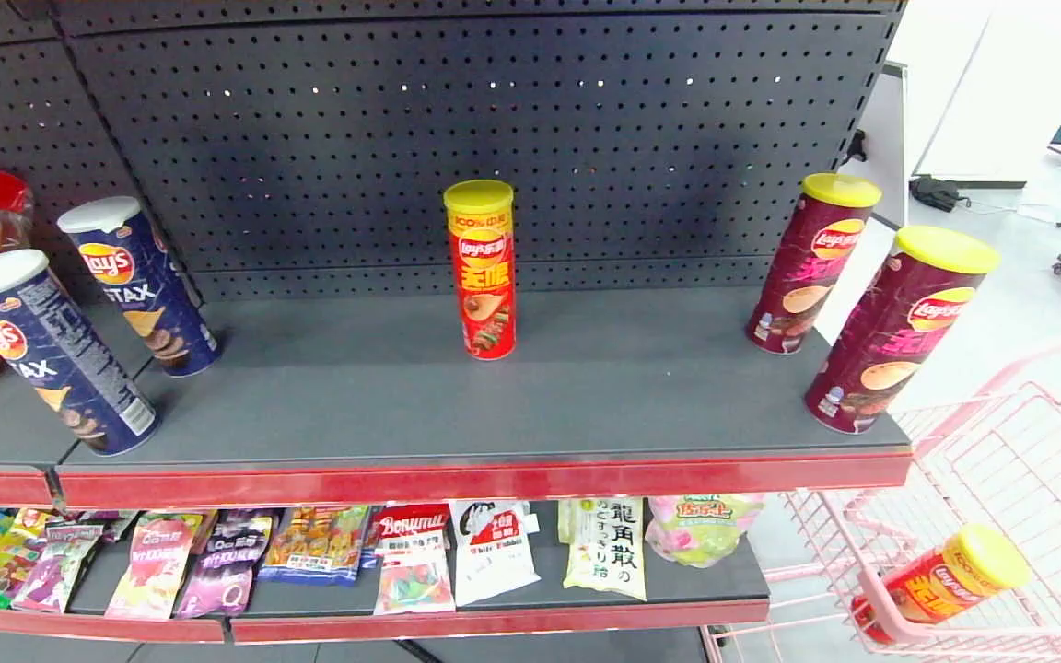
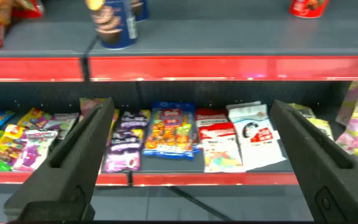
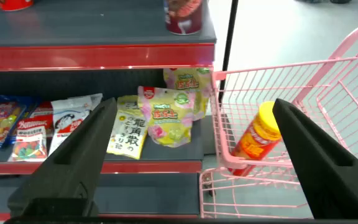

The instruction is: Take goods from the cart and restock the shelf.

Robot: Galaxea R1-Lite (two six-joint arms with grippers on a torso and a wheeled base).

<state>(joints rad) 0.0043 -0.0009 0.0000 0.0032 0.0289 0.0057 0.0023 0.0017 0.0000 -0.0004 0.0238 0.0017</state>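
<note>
Head view: one red can (image 1: 481,269) stands upright mid-way along the top shelf (image 1: 402,405), with two blue cans (image 1: 139,285) at its left end and two maroon cans (image 1: 899,330) at its right end; a second red can (image 1: 945,580) stands leaning in the pink cart (image 1: 1046,460) just right of the shelving. Left wrist view: left tool (image 2: 190,109) has fingers wide apart, holding nothing, facing snack packets (image 2: 169,130) on the lower shelf (image 2: 229,179). Right wrist view: right tool (image 3: 194,104) is likewise apart and empty, facing the lower shelf's right end, with the cart beside it.
</note>
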